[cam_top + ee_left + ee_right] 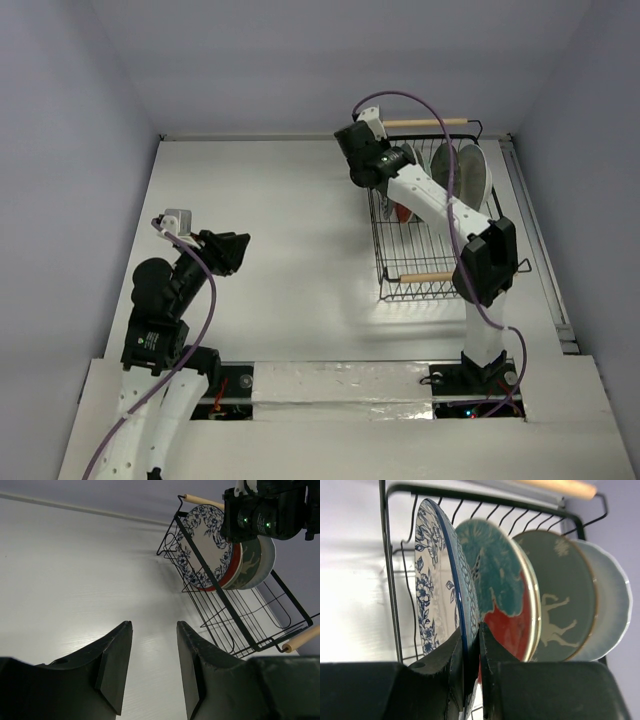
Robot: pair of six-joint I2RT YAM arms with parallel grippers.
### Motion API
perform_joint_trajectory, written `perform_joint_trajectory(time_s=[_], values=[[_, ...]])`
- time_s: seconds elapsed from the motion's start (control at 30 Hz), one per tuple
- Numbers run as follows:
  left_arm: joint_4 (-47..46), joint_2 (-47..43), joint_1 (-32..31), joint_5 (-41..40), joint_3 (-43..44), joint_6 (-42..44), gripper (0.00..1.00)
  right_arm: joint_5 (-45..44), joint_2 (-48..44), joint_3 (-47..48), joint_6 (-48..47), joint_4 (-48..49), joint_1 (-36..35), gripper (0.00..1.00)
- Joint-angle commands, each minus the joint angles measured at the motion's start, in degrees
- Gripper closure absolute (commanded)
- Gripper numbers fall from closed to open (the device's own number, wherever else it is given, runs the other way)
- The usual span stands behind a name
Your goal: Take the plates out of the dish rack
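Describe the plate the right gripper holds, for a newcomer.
Find the black wire dish rack at the table's far right, holding five plates on edge. The end plate facing the bare table is it: the only one with blue flowers.

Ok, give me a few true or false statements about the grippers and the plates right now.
The right gripper is closed on the blue-floral plate at its rim. True.
The left gripper holds a plate. False: it is open and empty above the table.
The red-and-teal plate stands next to the blue-floral plate. True.
The blue-floral plate lies flat on the table. False: it stands on edge in the dish rack.
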State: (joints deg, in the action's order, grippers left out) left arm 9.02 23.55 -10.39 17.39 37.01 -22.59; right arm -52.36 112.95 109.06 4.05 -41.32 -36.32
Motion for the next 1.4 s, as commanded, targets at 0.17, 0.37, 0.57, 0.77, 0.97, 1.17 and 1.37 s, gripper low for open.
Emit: perform_joint_trajectory(time_s=[0.17,0.37,0.57,0.77,0.97,1.17,1.37], values=[[-2.25,-0.61,-0.59,0.11,0.34,0.00,0.61,-8.37,-9.05,5.90,-5.28,7.92,-1.04,1.00],[-1.63,-1.05,-0.59,-1.39,0.78,0.00,0.59,-5.84,-19.15,4.42,-4.06,9.15,-2.09,1.00],[-0.84,-1.49,-0.59,-3.06,1.13,0.09,0.57,10.67,-29.62,-1.73,4.80,14.24,-3.32,1.00],[0.56,-1.93,0.54,-6.30,1.74,-0.26,0.57,34.05,-28.85,-7.54,15.69,23.82,-3.85,1.00],[3.46,-2.81,1.08,-14.38,3.06,-1.49,0.53,45.93,-18.30,-7.98,25.63,34.19,-5.78,1.00],[4.96,-2.81,1.08,-18.70,3.50,-2.20,0.42,51.03,-6.45,-4.74,32.23,38.77,-7.01,1.00],[4.17,-2.37,1.60,-17.65,3.06,-2.11,0.39,55.70,2.79,-2.09,37.07,40.35,-8.59,1.00]])
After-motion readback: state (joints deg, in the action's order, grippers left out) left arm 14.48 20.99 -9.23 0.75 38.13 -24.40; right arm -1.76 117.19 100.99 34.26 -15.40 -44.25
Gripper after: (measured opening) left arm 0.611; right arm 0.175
